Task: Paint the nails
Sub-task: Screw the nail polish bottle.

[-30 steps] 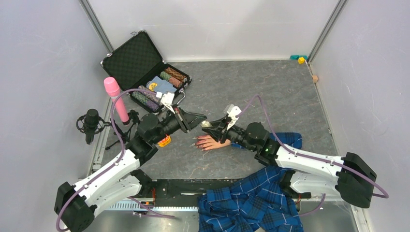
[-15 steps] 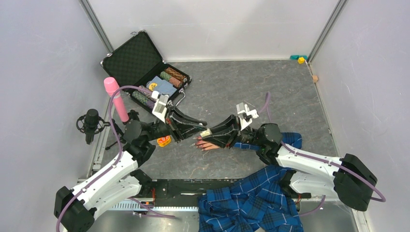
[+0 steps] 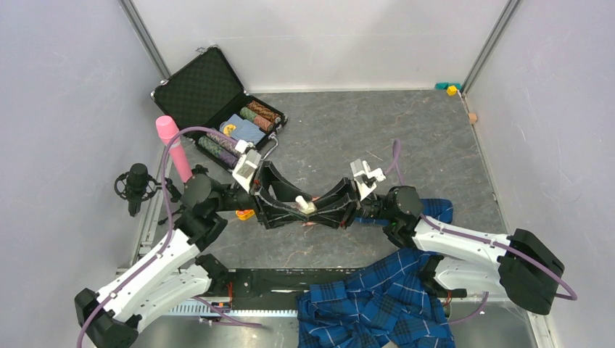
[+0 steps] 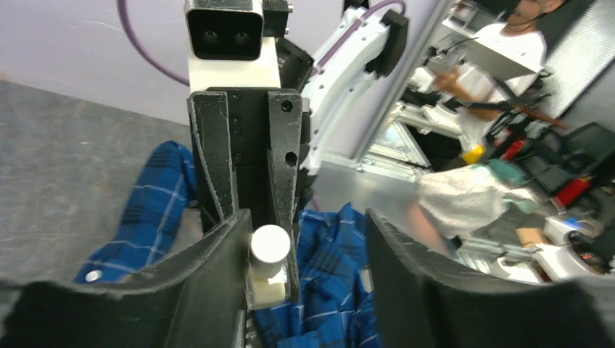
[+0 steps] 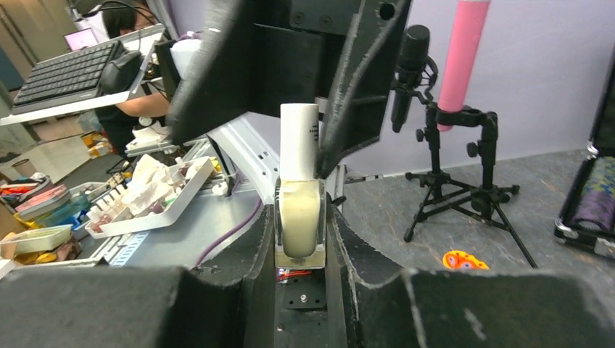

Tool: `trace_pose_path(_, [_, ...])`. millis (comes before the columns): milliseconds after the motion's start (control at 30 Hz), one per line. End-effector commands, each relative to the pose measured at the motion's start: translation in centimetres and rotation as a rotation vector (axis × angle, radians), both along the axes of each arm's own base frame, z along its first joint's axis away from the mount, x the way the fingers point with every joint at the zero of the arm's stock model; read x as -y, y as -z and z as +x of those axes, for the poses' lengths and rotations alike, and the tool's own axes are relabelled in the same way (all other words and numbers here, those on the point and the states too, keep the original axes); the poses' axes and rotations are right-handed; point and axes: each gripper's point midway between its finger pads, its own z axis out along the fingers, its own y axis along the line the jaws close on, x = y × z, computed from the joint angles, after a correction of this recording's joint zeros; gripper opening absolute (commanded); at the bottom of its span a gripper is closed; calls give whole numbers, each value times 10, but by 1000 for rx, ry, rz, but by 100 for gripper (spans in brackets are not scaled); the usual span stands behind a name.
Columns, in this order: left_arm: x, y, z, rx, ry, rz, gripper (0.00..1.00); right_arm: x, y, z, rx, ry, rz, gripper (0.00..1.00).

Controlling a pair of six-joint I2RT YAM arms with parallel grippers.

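Right gripper (image 5: 299, 239): jaws were clenched on the body of a small clear bottle (image 5: 299, 214), which was held upright between the pads with its white cap (image 5: 299, 141) clear above them.

Left gripper (image 4: 304, 232): jaws were found released and spread wide. The cap was seen between them, just beside one finger (image 4: 210, 283) and well apart from the other. Contact with the near finger could not be determined.

In the top view, both grippers were recorded tip to tip over the middle of the grey table (image 3: 362, 130).

The nails could not be made out. The mannequin hand was almost wholly covered by the two grippers, and only its blue plaid sleeve (image 3: 434, 208) was seen, lying on the table beside the right arm.

Further out, the following were noted:
- an open black case (image 3: 207, 90) with chips at the far left;
- a pink cylinder (image 3: 174, 148) and a microphone (image 3: 136, 181) on stands;
- a small orange object (image 3: 246, 214) by the left arm;
- a plaid cloth (image 3: 377, 304) at the near edge.
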Motion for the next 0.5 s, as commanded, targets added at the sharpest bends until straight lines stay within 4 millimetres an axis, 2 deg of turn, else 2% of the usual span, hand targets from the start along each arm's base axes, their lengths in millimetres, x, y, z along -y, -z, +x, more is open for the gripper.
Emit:
trace_pose_path(0, [-8, 8, 11, -11, -149, 129, 77, 6, -3, 16, 48, 115, 3, 0])
trace_pose_path(33, [-13, 8, 24, -16, -243, 140, 87, 7, -1, 18, 53, 131, -11, 0])
trace_pose_path(100, [-22, 15, 39, -42, -361, 181, 99, 10, 4, 24, 68, 174, -40, 0])
trace_pose_path(300, [-41, 20, 66, -115, -569, 198, 100, 21, 24, 50, 112, 356, -159, 0])
trace_pose_path(467, [-43, 35, 87, -271, -667, 222, 100, 38, 48, 84, 101, 593, -277, 0])
